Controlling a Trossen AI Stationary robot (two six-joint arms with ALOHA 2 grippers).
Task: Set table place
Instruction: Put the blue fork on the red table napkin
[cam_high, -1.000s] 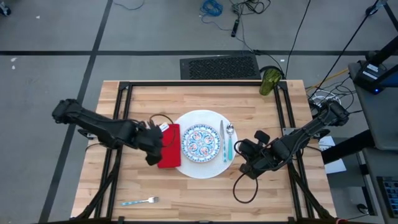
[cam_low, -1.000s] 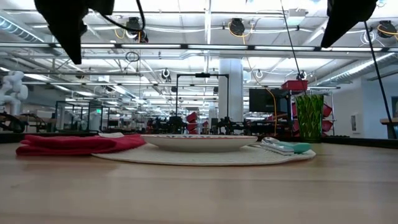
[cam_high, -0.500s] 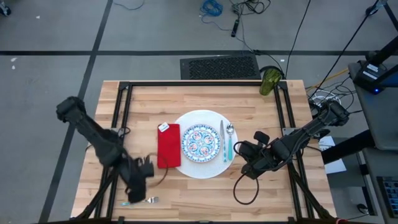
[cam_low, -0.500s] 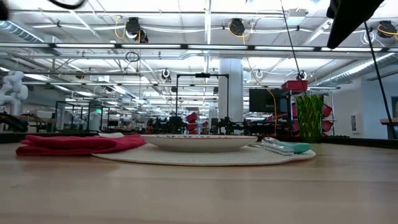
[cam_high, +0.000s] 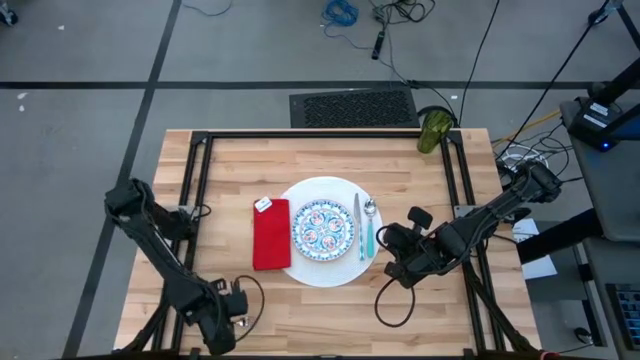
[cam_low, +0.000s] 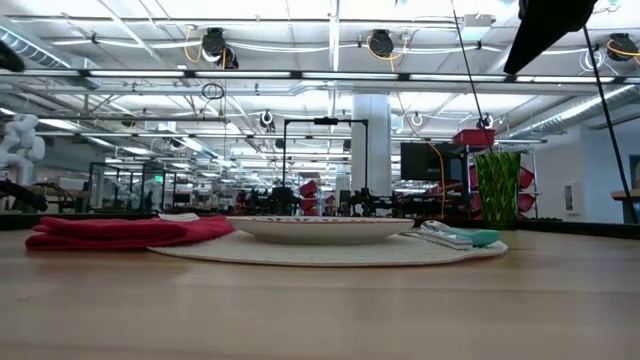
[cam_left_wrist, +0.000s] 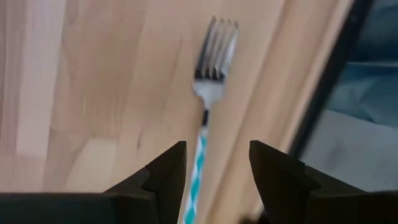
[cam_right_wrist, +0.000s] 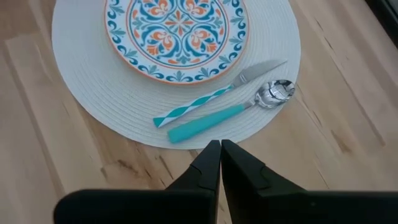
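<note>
I'm looking at my table (cam_high: 330, 310): a white round mat (cam_high: 322, 268) is lying mid-table, red napkin (cam_high: 271, 234) overlapping its left edge, fork (cam_left_wrist: 209, 99) sitting toward the near-left corner

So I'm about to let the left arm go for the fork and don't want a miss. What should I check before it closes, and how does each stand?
1. Left gripper open: ok.
2. Fork lined up between the fingers, handle in the gap: ok.
3. Fork lying flat on the table, near its edge: ok.
4. Fingers low enough to grasp: cannot tell.
5. Red napkin bare to receive the fork: ok.
6. Right gripper shut, parked beside the knife and spoon, clear of the left arm: ok.
</note>
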